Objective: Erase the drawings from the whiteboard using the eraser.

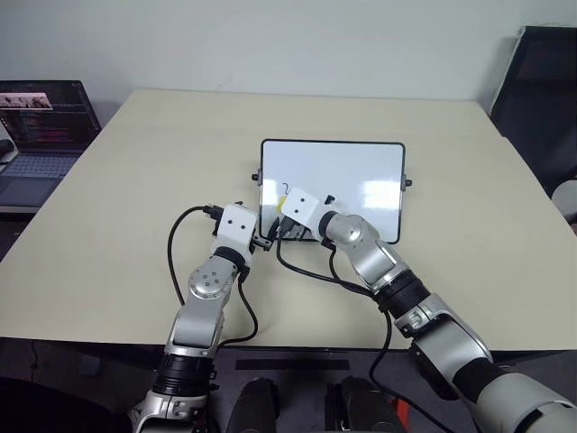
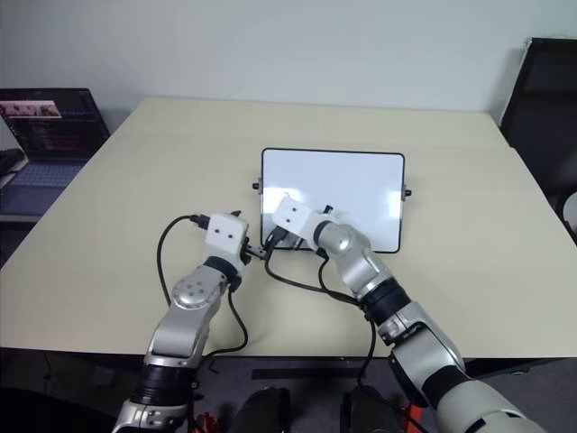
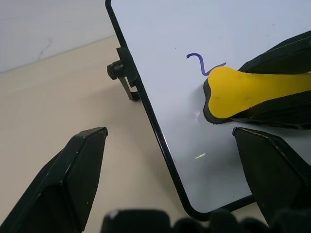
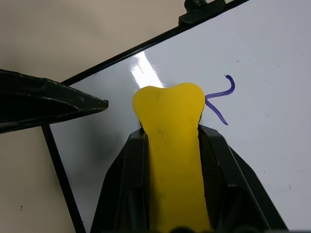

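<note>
The whiteboard (image 1: 352, 171) lies on the beige table, black-framed, with a small knob (image 3: 113, 71) on its left side. One of the drawings, a thin purple squiggle (image 3: 201, 64), sits near the board's left end. My right gripper (image 4: 171, 136) is shut on the yellow eraser (image 4: 169, 114), whose tip rests on the board right beside the squiggle (image 4: 221, 99). My left gripper (image 3: 169, 132) is open, with one finger (image 3: 73, 179) over the table and the other over the board, at the board's near left corner (image 1: 263, 236).
An open laptop (image 1: 41, 126) stands on a side desk at the far left. A black chair (image 1: 541, 90) is at the back right. Black cables (image 1: 176, 244) loop from both wrists over the table's near part.
</note>
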